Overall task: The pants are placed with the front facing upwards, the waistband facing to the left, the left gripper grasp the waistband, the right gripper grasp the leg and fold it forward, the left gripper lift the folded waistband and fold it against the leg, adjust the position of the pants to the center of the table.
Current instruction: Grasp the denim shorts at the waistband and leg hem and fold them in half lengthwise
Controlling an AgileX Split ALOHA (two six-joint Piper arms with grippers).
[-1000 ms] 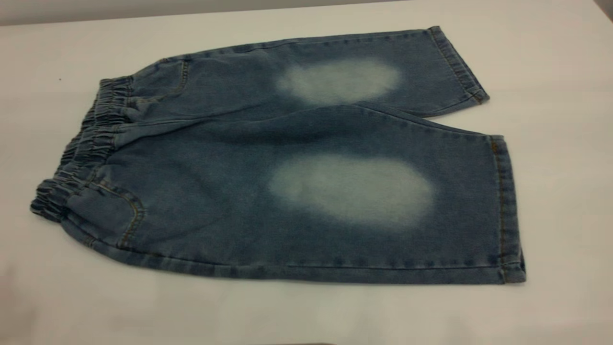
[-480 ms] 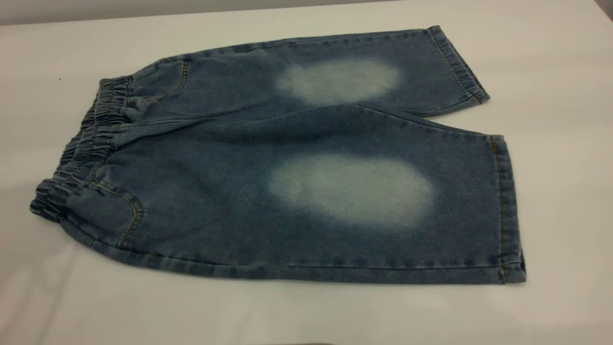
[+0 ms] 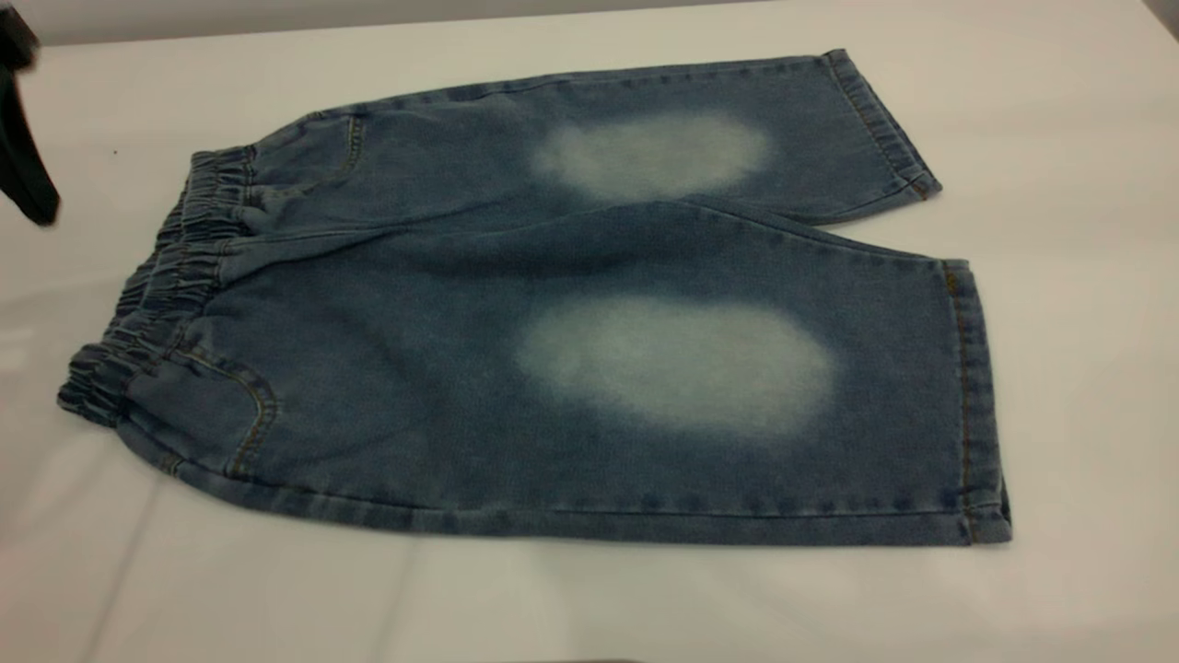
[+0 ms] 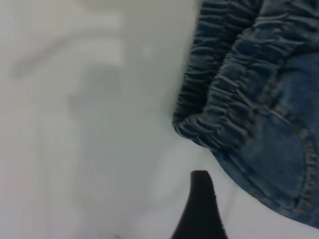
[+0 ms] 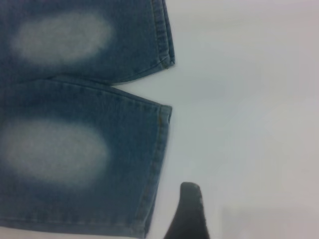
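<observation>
The blue denim pants point(image 3: 553, 350) lie flat on the white table point(image 3: 1059, 110), front up, with a pale oval on each leg. The ruched waistband point(image 3: 175, 276) points left and the leg hems point(image 3: 972, 405) point right. My left gripper point(image 3: 28, 175) shows as a dark shape at the far left edge, above and apart from the waistband. In the left wrist view, a single black finger point(image 4: 200, 204) hangs over bare table just off the waistband's corner point(image 4: 199, 129). The right gripper is outside the exterior view. One of its fingers point(image 5: 188, 214) hovers over bare table beside the near leg's hem point(image 5: 162, 164). Neither gripper holds anything.
The table's far edge point(image 3: 368, 28) runs along the back, with a grey wall behind it. Bare tabletop surrounds the pants on all sides, widest in front and to the right.
The left gripper has come into the exterior view at the far left edge. The pants have not moved.
</observation>
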